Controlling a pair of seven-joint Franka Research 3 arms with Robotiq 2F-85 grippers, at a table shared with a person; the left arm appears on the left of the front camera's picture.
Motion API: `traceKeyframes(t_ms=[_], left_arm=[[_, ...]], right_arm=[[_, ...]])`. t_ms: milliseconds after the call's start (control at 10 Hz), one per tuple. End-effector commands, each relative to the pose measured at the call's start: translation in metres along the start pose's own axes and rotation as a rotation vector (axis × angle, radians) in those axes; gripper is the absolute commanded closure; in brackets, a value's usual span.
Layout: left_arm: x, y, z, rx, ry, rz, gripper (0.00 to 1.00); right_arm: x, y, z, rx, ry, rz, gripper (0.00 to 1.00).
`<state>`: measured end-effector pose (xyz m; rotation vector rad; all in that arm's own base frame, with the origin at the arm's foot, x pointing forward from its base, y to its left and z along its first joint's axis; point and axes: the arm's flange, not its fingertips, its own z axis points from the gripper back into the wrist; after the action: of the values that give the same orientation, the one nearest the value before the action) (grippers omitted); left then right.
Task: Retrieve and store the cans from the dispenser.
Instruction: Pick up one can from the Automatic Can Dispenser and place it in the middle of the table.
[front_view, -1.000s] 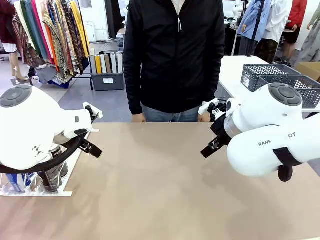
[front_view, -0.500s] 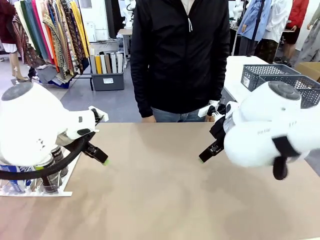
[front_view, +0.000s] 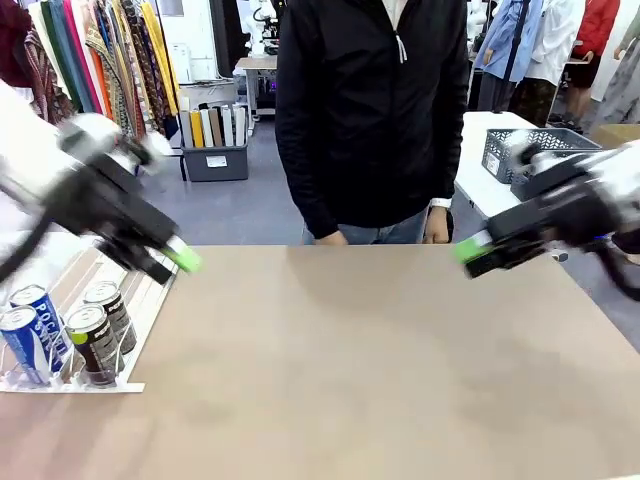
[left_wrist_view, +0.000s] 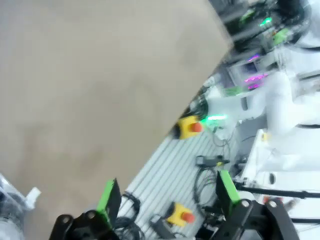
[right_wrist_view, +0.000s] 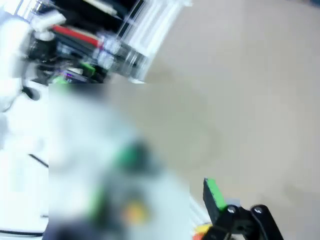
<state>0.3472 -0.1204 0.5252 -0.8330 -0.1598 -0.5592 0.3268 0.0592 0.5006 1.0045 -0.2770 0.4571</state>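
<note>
Green pads on the left gripper (left_wrist_view: 167, 192) stand wide apart with nothing between them. Its blurred arm reaches over the table's (front_view: 350, 370) 9 o'clock edge. At 8 o'clock the white dispenser (front_view: 140, 315) holds four upright cans (front_view: 92, 345) at its near end, two blue-and-white and two dark, all silver-topped. The right gripper (front_view: 470, 252) hangs at 2 o'clock, too blurred to tell whether its fingers are apart or together. Grey baskets (front_view: 510, 150) sit beyond it.

Left gripper (front_view: 173, 262) aims toward four o'clock, fingers (left_wrist_view: 108, 199) spread wide, empty — right gripper (front_view: 470, 254) aims toward eight o'clock, blurred, its opening unreadable.
</note>
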Motion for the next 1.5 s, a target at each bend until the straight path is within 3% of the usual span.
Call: traceKeyframes(t_ms=[0, 300, 400, 600, 700, 800, 900, 1400], left_arm=[[-0.023, 0.041, 0.094, -0.165, -0.216, 0.110, 0.00], [-0.097, 0.130, 0.201, -0.299, -0.536, 0.352, 0.00], [-0.123, 0.153, 0.218, -0.306, -0.625, 0.425, 0.00], [-0.152, 0.186, 0.231, -0.325, -0.692, 0.539, 0.00], [-0.156, 0.190, 0.229, -0.285, -0.704, 0.550, 0.00], [-0.148, 0.189, 0.223, -0.126, -0.742, 0.615, 0.00], [-0.171, 0.200, 0.234, -0.300, -0.693, 0.579, 0.00], [-0.169, 0.198, 0.231, -0.282, -0.687, 0.595, 0.00]], right_arm=[[-0.038, -0.033, 0.073, 0.131, -0.160, -0.161, 0.00], [-0.111, -0.090, 0.162, 0.234, -0.480, -0.323, 0.00], [-0.130, -0.104, 0.179, 0.235, -0.571, -0.371, 0.00], [-0.148, -0.121, 0.191, 0.217, -0.676, -0.453, 0.00], [-0.144, -0.121, 0.189, 0.164, -0.676, -0.462, 0.00], [-0.161, -0.126, 0.211, 0.212, -0.641, -0.476, 0.00], [-0.161, -0.126, 0.211, 0.212, -0.641, -0.476, 0.00], [-0.161, -0.126, 0.211, 0.212, -0.641, -0.476, 0.00]])
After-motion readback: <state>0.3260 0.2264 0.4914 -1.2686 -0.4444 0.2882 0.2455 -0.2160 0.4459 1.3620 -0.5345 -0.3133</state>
